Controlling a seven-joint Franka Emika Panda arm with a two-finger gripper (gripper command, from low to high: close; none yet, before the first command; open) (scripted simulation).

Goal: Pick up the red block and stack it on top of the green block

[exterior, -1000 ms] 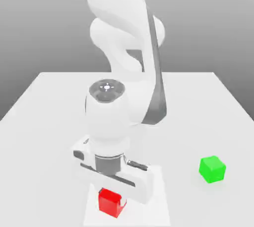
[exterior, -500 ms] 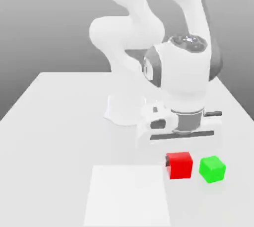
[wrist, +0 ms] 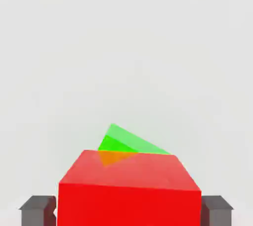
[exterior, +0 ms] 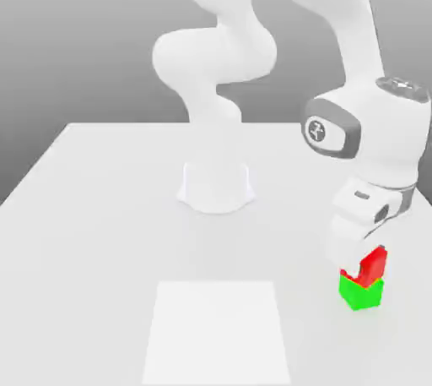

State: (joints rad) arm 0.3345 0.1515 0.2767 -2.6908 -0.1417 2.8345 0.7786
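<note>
Low and just left of centre in the exterior view, we saw the pale square (exterior: 217,332) on the table (exterior: 76,249), and above it the arm's base (exterior: 216,186). Farther right, a round badge (exterior: 317,130) marked the arm; we could not read it, and found no legible writing or brand elsewhere. At lower right, the red block (exterior: 371,267) sat over the green block (exterior: 361,293), turned at an angle to it. The gripper (wrist: 128,211) had its fingers parted only about the block's width, closed on the red block's opposite sides. We judged the lifting and carrying done, the stacking nearly so; settling the block, letting go and backing away remained.
</note>
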